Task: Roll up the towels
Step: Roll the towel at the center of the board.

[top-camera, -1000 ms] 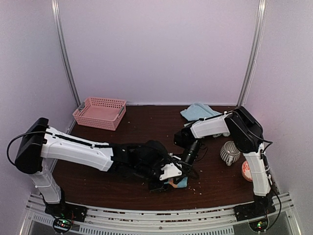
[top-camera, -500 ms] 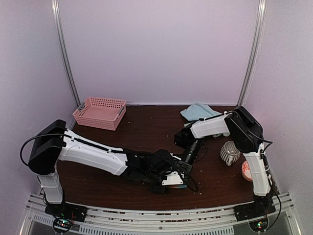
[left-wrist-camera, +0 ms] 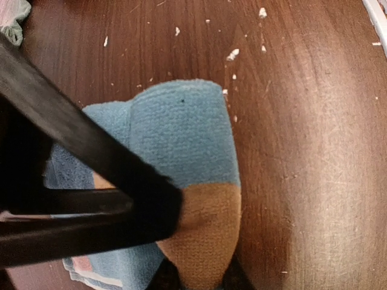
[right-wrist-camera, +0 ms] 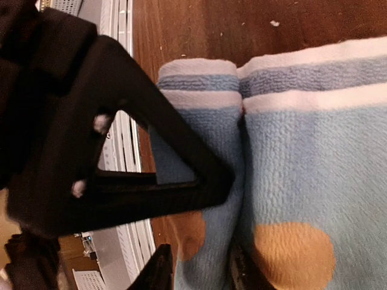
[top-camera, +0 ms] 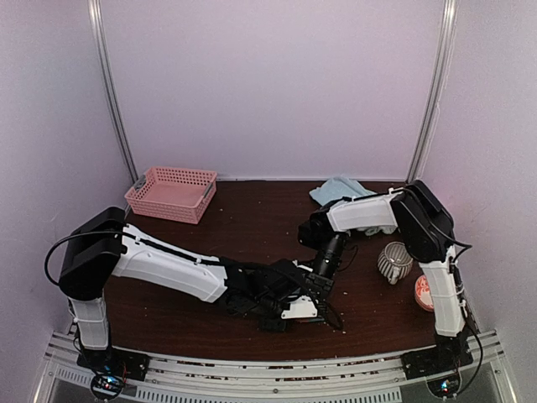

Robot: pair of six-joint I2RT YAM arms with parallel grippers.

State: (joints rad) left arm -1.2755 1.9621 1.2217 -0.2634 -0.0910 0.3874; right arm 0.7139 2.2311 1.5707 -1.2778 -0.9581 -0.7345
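Spotted blue towel (left-wrist-camera: 181, 133), partly rolled

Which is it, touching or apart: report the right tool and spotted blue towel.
Touching. Right wrist view: the right tool pinches a rolled fold of the spotted blue towel.

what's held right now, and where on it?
Left gripper pinches the spotted blue towel at the orange-spotted end of its rolled fold. Right gripper straddles the same roll; whether it grips cannot be told.
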